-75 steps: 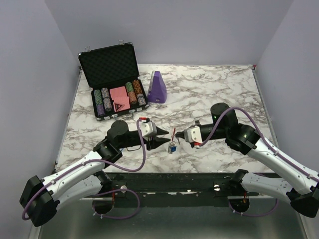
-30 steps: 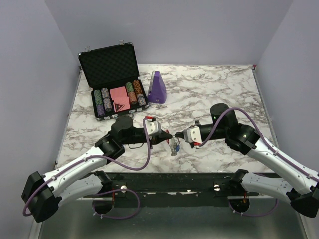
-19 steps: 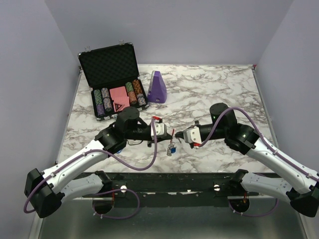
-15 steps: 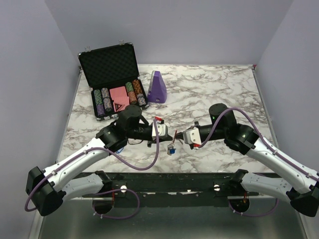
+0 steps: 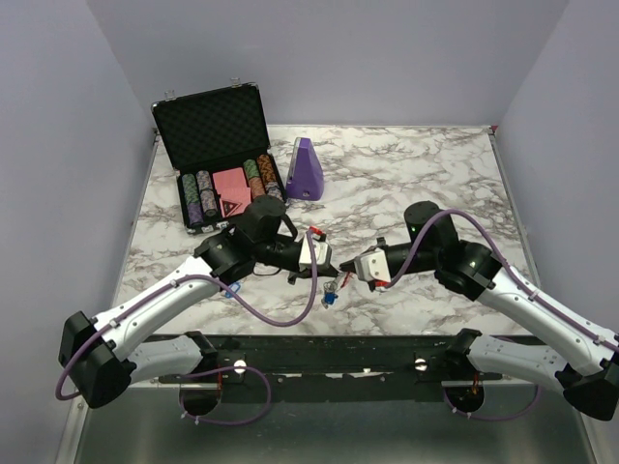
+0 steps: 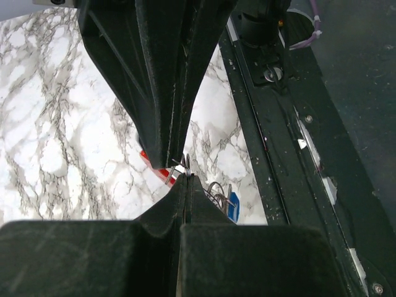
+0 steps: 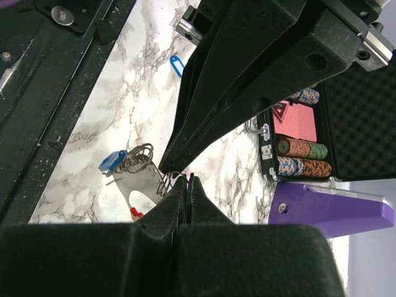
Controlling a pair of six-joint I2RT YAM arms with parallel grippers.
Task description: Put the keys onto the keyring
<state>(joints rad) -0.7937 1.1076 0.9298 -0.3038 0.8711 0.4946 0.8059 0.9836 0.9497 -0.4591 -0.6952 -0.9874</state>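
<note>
Keys (image 7: 133, 164) pair silvery wire loops with blue plastic.

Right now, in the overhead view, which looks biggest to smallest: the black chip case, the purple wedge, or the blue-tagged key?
1. black chip case
2. purple wedge
3. blue-tagged key, clearly the smallest

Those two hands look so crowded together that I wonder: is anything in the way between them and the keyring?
Nothing visible is in the way. The right hand is shut on the keyring wire, and the tip of the shut left hand meets it there. The chip case and purple block sit well behind.
</note>
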